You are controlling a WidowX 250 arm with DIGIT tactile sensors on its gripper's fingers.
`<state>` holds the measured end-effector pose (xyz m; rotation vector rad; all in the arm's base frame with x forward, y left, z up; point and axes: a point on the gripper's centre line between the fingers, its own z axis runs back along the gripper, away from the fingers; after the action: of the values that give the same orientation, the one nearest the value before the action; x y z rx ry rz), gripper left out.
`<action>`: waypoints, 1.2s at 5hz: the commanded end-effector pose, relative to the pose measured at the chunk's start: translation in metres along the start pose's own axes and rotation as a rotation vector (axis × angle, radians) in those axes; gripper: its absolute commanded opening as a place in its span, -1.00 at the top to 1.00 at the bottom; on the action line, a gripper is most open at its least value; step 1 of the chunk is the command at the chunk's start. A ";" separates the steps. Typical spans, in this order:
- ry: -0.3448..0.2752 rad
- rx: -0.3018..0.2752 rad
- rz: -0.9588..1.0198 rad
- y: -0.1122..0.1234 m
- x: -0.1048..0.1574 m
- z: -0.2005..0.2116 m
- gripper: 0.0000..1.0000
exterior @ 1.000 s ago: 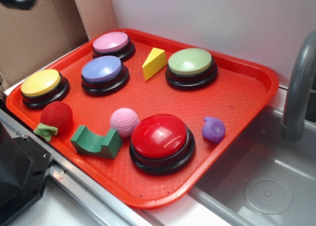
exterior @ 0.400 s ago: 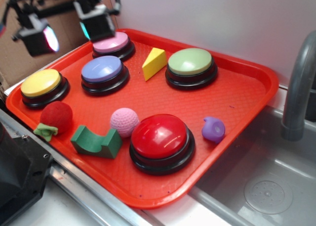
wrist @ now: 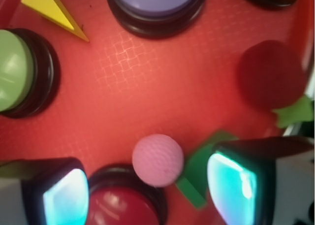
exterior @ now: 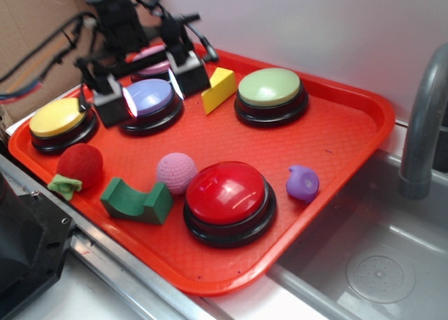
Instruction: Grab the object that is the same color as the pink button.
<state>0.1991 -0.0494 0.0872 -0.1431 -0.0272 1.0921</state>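
The object, a small pale pink knitted ball (exterior: 176, 173), rests on the red tray (exterior: 329, 134) between the green block and the big red button. In the wrist view the pink ball (wrist: 157, 160) lies below and between my two fingers. My gripper (exterior: 150, 89) hangs open above the lavender-blue button (exterior: 145, 98), well behind the ball, with nothing in it. From the wrist, the gripper (wrist: 150, 195) shows both lit pads wide apart. The pink button (exterior: 152, 54) at the tray's back is mostly hidden behind the arm.
Beside the ball stand a large red button (exterior: 225, 192) and a green arch block (exterior: 136, 199). A fuzzy red ball (exterior: 80, 164), yellow button (exterior: 57, 118), yellow wedge (exterior: 219, 89), green button (exterior: 270, 89) and purple blob (exterior: 302, 183) share the tray. A sink (exterior: 378, 264) with a faucet (exterior: 423, 124) lies to the right.
The gripper came into view from the upper left and moved down and right, from beside the pink button to above the lavender-blue button. The objects on the tray have not moved.
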 end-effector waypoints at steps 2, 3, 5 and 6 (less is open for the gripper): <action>-0.070 0.055 -0.038 0.000 0.009 -0.040 -1.00; -0.065 0.072 -0.065 0.008 0.002 -0.049 -1.00; -0.028 0.106 -0.132 0.014 -0.008 -0.059 -1.00; -0.031 0.085 -0.107 0.012 -0.006 -0.059 0.66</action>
<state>0.1890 -0.0619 0.0236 -0.0394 -0.0017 0.9854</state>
